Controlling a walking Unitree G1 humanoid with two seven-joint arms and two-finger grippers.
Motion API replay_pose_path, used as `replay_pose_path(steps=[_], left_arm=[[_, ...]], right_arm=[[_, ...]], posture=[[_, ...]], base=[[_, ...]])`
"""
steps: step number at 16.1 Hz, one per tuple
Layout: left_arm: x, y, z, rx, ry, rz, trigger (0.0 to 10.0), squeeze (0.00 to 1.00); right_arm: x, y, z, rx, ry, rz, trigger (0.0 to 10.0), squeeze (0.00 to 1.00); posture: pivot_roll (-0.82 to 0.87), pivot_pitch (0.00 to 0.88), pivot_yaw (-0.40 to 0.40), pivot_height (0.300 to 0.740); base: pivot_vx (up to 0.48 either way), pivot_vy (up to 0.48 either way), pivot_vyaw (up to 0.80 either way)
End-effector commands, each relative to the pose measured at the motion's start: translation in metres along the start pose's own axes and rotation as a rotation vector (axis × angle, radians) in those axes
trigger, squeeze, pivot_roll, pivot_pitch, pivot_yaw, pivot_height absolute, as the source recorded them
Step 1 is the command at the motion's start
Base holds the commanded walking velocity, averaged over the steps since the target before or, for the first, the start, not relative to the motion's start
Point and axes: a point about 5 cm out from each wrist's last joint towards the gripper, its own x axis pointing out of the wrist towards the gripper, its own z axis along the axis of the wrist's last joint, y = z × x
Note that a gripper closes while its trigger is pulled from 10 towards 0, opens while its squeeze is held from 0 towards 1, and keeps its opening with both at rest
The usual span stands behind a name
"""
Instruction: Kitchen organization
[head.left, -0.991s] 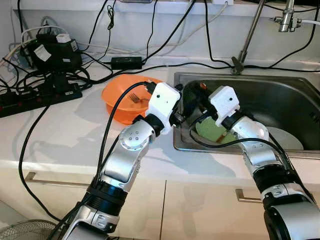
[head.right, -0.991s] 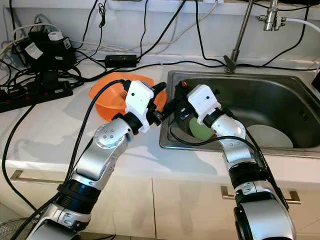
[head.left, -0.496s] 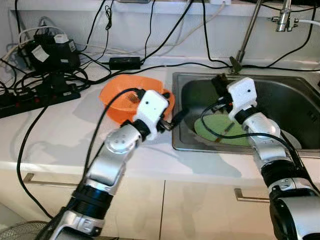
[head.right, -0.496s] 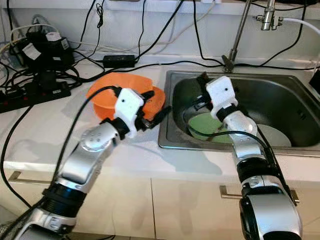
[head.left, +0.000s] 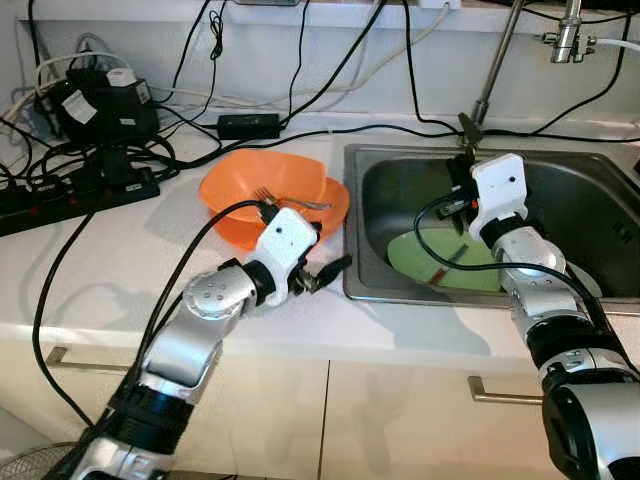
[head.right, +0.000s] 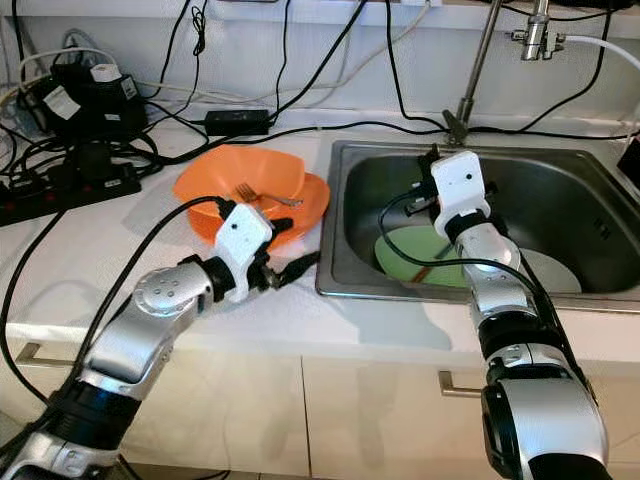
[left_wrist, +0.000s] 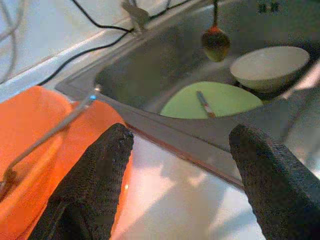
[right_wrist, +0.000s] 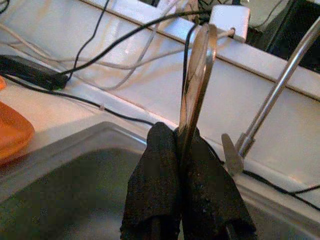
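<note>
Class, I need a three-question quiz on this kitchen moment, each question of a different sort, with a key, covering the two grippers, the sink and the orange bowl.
1. True or false: the right gripper is shut on a metal spoon.
2. What lies in the orange bowl on the counter? A) a fork B) a sponge C) a cup
3. Fill in: the left gripper is open above the counter, beside the rim of the ____.

Key
1. True; the spoon is clamped between the fingers, over the sink.
2. A, the fork.
3. Sink, which holds a green plate and a white bowl.
</note>
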Motion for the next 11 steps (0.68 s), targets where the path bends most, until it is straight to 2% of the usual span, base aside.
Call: replay_pose_path(steps=[1,4,11], left_arm=[[-0.001,-0.006,-0.002,0.009,0.019,-0.041,10.0,0.0],[-0.002,-0.01,-0.002,0.004,0.024,-0.068,10.0,0.0],[-0.002,-0.014,-0.005,-0.011,0.037,-0.081,10.0,0.0]], right_arm=[[0.003,-0.001,0.001,0.007,0.013,-0.015,10.0,0.0],[0.001,0.0,-0.008,0.046,0.057,-0.043,10.0,0.0],[-0.002,0.013,-0.018,0.062,0.105,-0.026,10.0,0.0]], posture=[[0.06,0.0,0.019,0.74],[0.06,0.0,0.02,0.74],[0.07,0.0,0.019,0.74]], base=[[0.0,0.0,0.0],[0.0,0.0,0.0],[0.0,0.0,0.0]])
